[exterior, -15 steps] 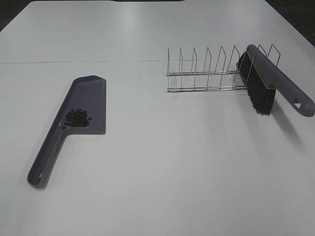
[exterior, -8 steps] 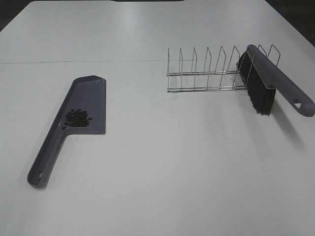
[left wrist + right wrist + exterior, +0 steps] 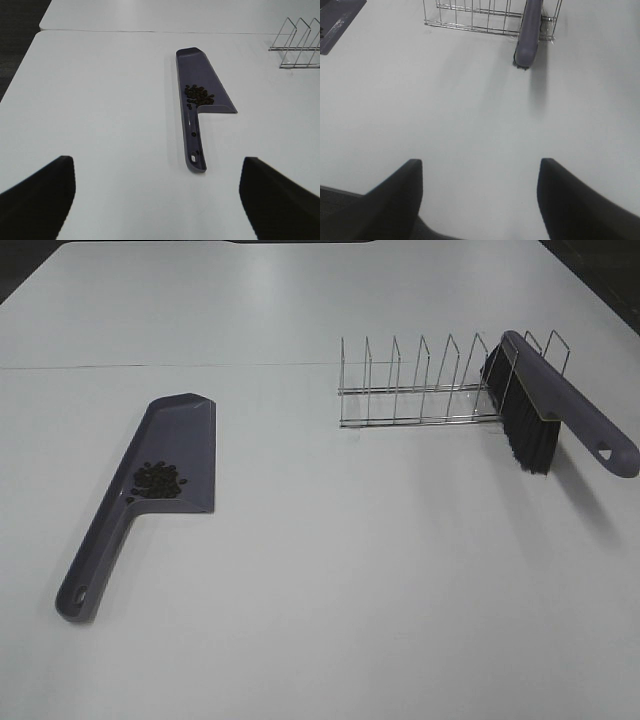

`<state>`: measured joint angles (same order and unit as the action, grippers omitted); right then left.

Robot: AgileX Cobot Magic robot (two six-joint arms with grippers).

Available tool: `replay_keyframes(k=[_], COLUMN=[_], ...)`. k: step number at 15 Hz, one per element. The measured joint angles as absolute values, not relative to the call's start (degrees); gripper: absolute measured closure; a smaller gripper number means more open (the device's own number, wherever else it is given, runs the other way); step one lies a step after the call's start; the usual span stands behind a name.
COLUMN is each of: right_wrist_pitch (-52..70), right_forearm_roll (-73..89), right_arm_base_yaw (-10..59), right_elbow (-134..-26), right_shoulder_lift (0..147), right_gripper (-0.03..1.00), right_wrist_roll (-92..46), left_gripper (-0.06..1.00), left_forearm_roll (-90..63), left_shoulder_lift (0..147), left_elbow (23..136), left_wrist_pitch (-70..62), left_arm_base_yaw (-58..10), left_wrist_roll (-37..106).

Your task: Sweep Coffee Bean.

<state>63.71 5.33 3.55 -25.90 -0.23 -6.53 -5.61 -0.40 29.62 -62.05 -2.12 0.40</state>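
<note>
White table (image 3: 330,590) bears coffee beans (image 3: 199,94) in a dustpan (image 3: 197,82), well ahead of the wide-open, empty left claw (image 3: 157,195).

Beans (image 3: 158,480) in dustpan (image 3: 170,440) left; brush (image 3: 545,405) on rack (image 3: 420,390) right.

This looks like a lab or test room, not a home. The big white table (image 3: 330,580) is plain and almost bare. Just a few things sit far apart on it: a purple dustpan (image 3: 150,490), a wire rack (image 3: 420,390) and a brush (image 3: 550,405). Around the table it is dark, so the room itself cannot be seen.
</note>
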Motion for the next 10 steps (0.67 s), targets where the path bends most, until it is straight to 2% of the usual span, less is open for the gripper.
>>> replay_keyframes(k=[10], right_wrist_pitch=[63.7], right_forearm_roll=[5.3], right_arm_base_yaw=[3.6], right_elbow=[-25.9], right_shoulder_lift=[-0.2], right_gripper=[0.39], right_wrist_roll=[-6.5], left_gripper=[0.13], left_forearm_roll=[-5.6], left_shoulder_lift=[-0.4], left_elbow=[29.6], left_wrist_pitch=[-62.1], left_arm_base_yaw=[-2.1], left_wrist_roll=[0.5])
